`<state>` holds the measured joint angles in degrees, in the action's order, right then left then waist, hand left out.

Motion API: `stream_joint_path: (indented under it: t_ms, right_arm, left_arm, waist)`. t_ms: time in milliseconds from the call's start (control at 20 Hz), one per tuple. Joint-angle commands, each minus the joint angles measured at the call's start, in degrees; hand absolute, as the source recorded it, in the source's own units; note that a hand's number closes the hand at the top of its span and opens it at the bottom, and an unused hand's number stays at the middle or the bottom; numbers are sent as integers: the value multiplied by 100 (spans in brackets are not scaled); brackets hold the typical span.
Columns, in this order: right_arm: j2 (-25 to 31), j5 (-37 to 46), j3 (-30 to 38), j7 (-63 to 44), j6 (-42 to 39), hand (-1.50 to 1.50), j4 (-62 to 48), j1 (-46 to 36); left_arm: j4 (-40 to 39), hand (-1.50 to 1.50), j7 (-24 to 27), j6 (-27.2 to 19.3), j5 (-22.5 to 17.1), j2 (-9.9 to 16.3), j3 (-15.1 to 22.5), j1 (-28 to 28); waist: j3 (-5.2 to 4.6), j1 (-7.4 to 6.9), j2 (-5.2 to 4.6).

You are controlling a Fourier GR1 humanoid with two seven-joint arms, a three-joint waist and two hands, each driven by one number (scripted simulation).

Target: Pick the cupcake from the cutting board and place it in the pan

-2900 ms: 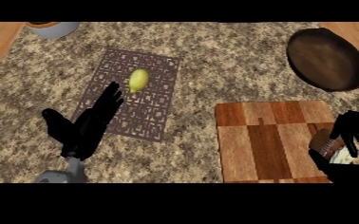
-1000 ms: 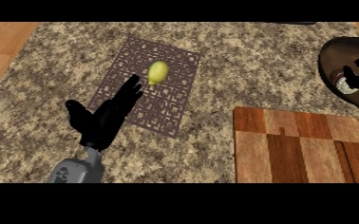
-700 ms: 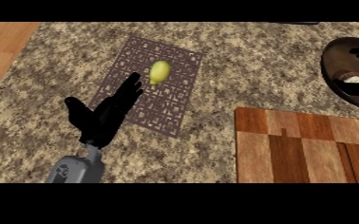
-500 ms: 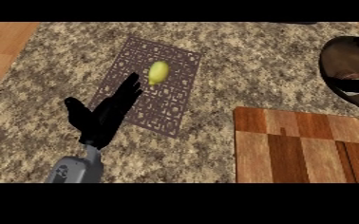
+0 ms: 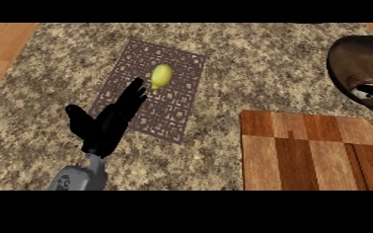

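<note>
The dark round pan (image 5: 348,64) is cut off by the right edge of the head view. Over its inner part a small pale cupcake (image 5: 362,90) shows at that edge, with the black fingers of my right hand (image 5: 366,97) no longer round it; most of that hand is out of view. The wooden cutting board (image 5: 306,150) lies at the lower right with nothing on it. My left hand (image 5: 109,123) rests open at the lower left, fingers pointing up and to the right over the edge of a mat.
A brown patterned mat (image 5: 171,111) lies left of centre on the speckled counter, with a yellow lemon (image 5: 161,75) on it just beyond my left fingertips. A strip of light wood (image 5: 13,42) borders the counter at the far left.
Since the earliest frame the right hand has carried the cupcake from over the cutting board up to the pan. The view has shifted left. In the last second the right hand's fingers have drawn off the cupcake.
</note>
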<state>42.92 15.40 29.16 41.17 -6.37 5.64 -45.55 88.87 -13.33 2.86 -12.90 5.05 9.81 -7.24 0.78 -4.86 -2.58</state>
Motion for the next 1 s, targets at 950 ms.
stream_joint_path:
  t_ms: [950]
  right_arm:
    - [1036, -76, -55, 778, -3073, -150, 286, 1164]
  left_arm:
    - [-56, 0, 128, 15, 26, 67, -119, 146]
  waist:
    - [20, 219, 63]
